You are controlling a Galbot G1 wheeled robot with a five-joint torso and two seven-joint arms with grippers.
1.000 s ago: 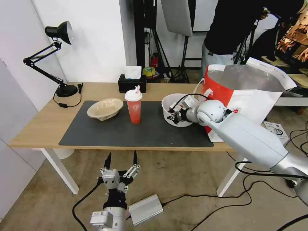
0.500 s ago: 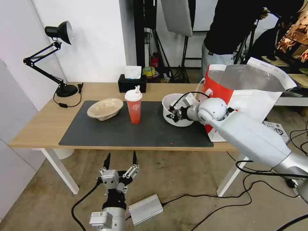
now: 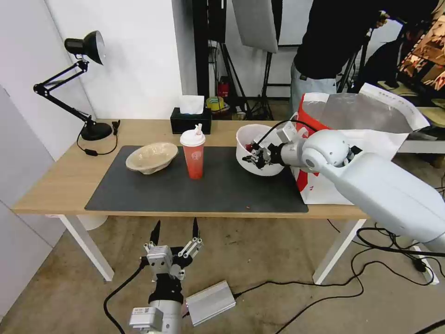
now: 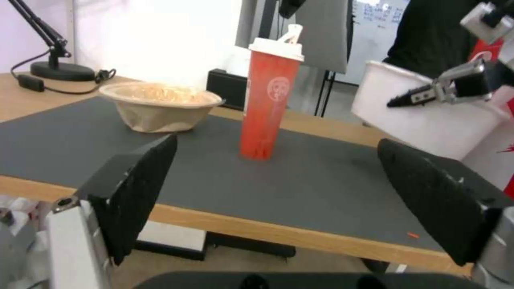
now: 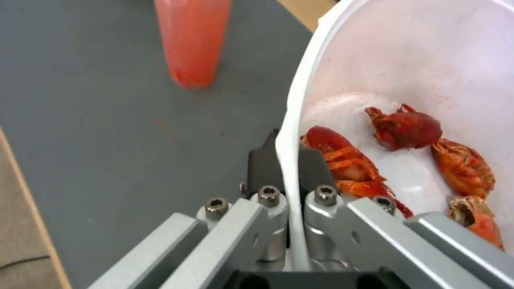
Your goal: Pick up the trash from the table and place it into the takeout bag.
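My right gripper (image 3: pixel 253 158) (image 5: pixel 287 150) is shut on the rim of the round white bowl (image 3: pixel 254 139) (image 5: pixel 407 68) (image 4: pixel 428 120), one finger inside and one outside. The bowl hangs tilted above the dark mat (image 3: pixel 199 185), close to the takeout bag (image 3: pixel 366 153), and holds red crayfish scraps (image 5: pixel 407 128). On the mat stand the red drink cup (image 3: pixel 193 154) (image 4: pixel 269 96) (image 5: pixel 194 36) with its white lid and, further left, the beige pulp bowl (image 3: pixel 151 157) (image 4: pixel 160 105). My left gripper (image 3: pixel 175 230) (image 4: pixel 278 192) is open, low in front of the table (image 3: pixel 55 181).
A black desk lamp (image 3: pixel 83 55) stands at the table's back left corner and a black tissue box (image 3: pixel 191 121) at the back middle. A person stands behind the bag. Cables and a silver box (image 3: pixel 211 302) lie on the floor.
The right gripper has lifted the white bowl off the mat and carried it up and right toward the bag. The left arm has not moved.
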